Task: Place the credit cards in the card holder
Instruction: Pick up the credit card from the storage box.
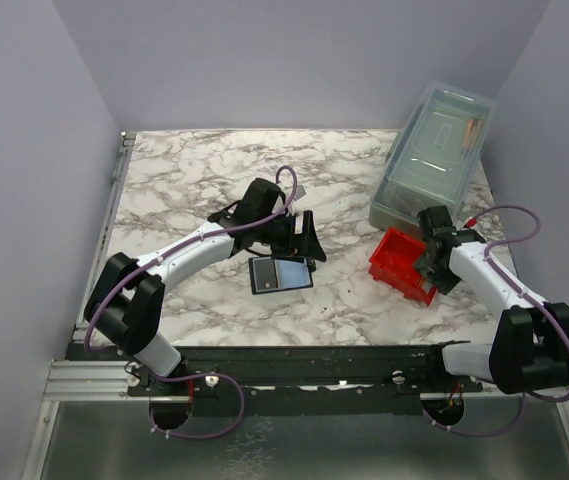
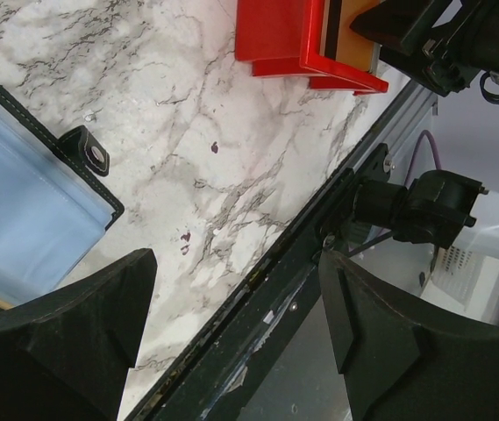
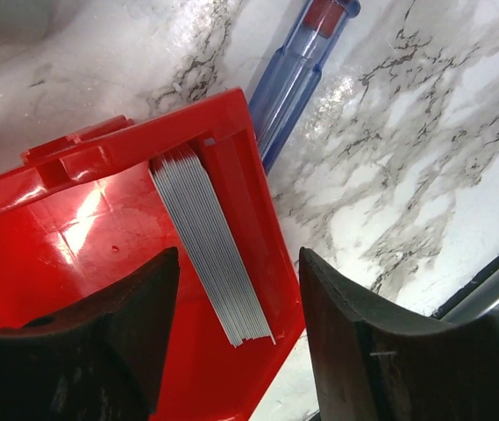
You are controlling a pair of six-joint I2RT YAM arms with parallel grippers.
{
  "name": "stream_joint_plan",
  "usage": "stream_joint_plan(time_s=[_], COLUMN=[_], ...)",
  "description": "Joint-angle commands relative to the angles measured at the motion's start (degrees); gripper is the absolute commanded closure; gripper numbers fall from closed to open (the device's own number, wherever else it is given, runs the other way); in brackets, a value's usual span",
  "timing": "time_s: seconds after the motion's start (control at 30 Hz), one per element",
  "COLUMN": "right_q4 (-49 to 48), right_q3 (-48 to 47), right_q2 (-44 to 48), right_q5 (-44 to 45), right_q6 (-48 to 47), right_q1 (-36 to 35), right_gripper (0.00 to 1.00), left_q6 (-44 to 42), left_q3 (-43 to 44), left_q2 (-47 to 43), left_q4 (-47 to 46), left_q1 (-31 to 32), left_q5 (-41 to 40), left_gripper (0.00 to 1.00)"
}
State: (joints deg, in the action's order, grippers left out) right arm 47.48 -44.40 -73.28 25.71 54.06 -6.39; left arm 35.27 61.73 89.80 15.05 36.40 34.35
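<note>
Credit cards [image 3: 210,246] stacked in red bin [image 3: 56,219], between the spread fingers of my right gripper [image 3: 238,281], not gripped. Left gripper [image 2: 236,307] wide apart, empty, near card holder [image 2: 30,210].

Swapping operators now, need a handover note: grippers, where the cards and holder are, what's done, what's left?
Left gripper: open, empty, over the table beside the card holder.
Right gripper: open, jaws either side of the credit cards, no grip seen yet.
Cards: stacked on edge in the red bin, leaning on its wall.
Holder: lying open on the table, blue panel up.
Done: no card visibly loaded.
Left: grasp a card, carry it over, slot it in; repeat.
</note>
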Motion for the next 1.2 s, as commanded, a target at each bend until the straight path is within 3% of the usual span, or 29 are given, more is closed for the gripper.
stream_joint_plan(time_s=[0.0,0.7,1.17], right_q4=[2.62,9.60,9.96], right_q3=[-0.36,-2.80,-3.44], right_q2=[1.03,3.06,3.45], right_q5=[-0.59,0.56,0.46], right_q6=[1.96,4.73,4.47], right_q1=[0.18,0.15,0.20], right_gripper=[0.41,0.46,0.60], left_q6=[-1.08,-0.81,-0.73], left_q3=[-0.30,-0.21,-0.39], left_q2=[-0.76,0.38,0.03], left_q4=[-1.16,-1.64,-1.84], left_q1=[0.32,0.41,0.51], left_q5=[1.90,2.96,3.26], left_gripper=[0.18,0.18,0.18])
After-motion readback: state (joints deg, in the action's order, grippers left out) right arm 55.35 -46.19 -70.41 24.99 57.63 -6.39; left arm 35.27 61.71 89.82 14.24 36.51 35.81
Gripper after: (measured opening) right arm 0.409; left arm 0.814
